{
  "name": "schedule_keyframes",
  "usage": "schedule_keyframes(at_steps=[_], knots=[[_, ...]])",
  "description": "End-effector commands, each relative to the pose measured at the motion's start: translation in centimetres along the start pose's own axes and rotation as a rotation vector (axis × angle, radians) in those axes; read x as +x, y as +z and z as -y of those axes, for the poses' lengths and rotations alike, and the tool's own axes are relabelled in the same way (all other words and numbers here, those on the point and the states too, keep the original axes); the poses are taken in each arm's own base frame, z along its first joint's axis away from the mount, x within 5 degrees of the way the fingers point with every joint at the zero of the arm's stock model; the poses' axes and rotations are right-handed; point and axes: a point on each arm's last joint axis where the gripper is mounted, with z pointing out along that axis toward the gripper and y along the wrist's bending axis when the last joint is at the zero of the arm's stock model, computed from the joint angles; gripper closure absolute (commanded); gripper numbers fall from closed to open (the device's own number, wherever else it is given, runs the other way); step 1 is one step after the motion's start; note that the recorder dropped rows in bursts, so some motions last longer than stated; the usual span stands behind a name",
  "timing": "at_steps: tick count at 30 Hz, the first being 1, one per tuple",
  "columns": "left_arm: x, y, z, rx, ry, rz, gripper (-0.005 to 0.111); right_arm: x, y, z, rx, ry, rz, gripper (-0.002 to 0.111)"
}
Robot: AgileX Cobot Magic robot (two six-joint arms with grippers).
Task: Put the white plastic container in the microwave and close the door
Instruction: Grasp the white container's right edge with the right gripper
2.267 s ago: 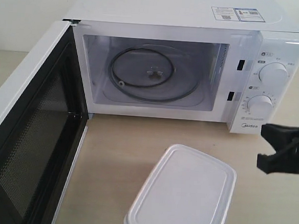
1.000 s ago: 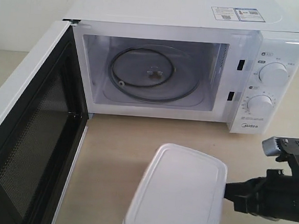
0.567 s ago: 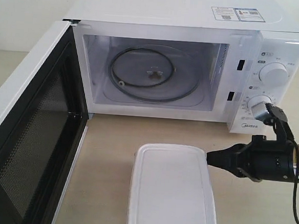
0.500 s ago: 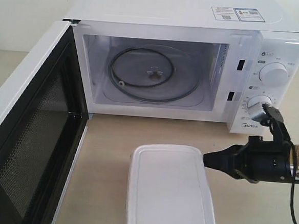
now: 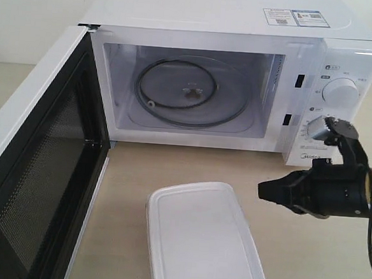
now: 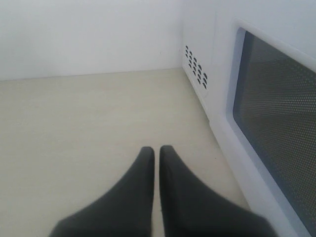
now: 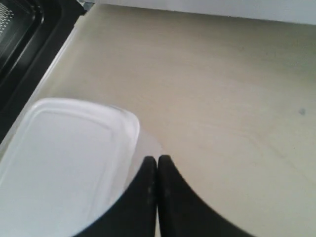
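The white plastic container (image 5: 201,239) lies on the table in front of the microwave (image 5: 233,15), its lid (image 7: 64,158) facing up and its long side angled toward the cavity. The door (image 5: 37,167) stands swung wide open at the left, showing its black mesh inner face. Inside sits the glass turntable (image 5: 189,92). My right gripper (image 5: 262,191) is shut and empty, its tip (image 7: 157,159) just right of the container's far right corner with a short gap showing. My left gripper (image 6: 157,149) is shut and empty, low over the table beside the door's outer window (image 6: 276,118).
Two round dials (image 5: 340,93) sit on the microwave's right panel, the lower one partly behind my right wrist. Vent holes (image 6: 196,66) mark the microwave's side wall. A pale wall rises behind the beige table (image 5: 139,174).
The right gripper swept in from the right edge and pushed the container left, turning it from a rightward tilt to a leftward one. The gripper tip now stands slightly apart from it.
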Motion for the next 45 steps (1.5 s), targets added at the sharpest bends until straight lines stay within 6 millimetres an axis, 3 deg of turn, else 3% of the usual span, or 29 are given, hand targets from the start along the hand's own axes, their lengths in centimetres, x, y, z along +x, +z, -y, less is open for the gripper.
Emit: schedule_keyframes(at_steps=[1,9,20,23,27,29,36,45], knots=[[0.1,0.0,0.0,0.001,-0.004,-0.001,0.102,-0.4,-1.9,-1.7,-0.042,-0.092,-0.053,0.109],[0.1,0.0,0.0,0.001,-0.004,-0.001,0.102,1.5,-2.6,-3.3,-0.148,-0.071,-0.106,0.109],[0.1,0.0,0.0,0.001,-0.004,-0.001,0.102,2.5,-2.6,-3.3,-0.118,0.321,-0.151,0.106],[0.1,0.0,0.0,0.001,-0.004,-0.001,0.102,2.9,-2.7,-3.3,-0.106,0.307,-0.189,0.095],[0.1,0.0,0.0,0.001,-0.004,-0.001,0.102,3.1,-2.7,-3.3,-0.099,0.329,-0.208,0.065],[0.1,0.0,0.0,0.001,-0.004,-0.001,0.102,3.1,-2.7,-3.2,-0.088,0.359,-0.210,0.058],[0.1,0.0,0.0,0.001,-0.004,-0.001,0.102,3.3,-2.3,-3.7,-0.096,0.362,-0.240,0.073],[0.1,0.0,0.0,0.001,-0.004,-0.001,0.102,3.6,-1.9,-3.7,-0.042,0.349,-0.258,0.073]])
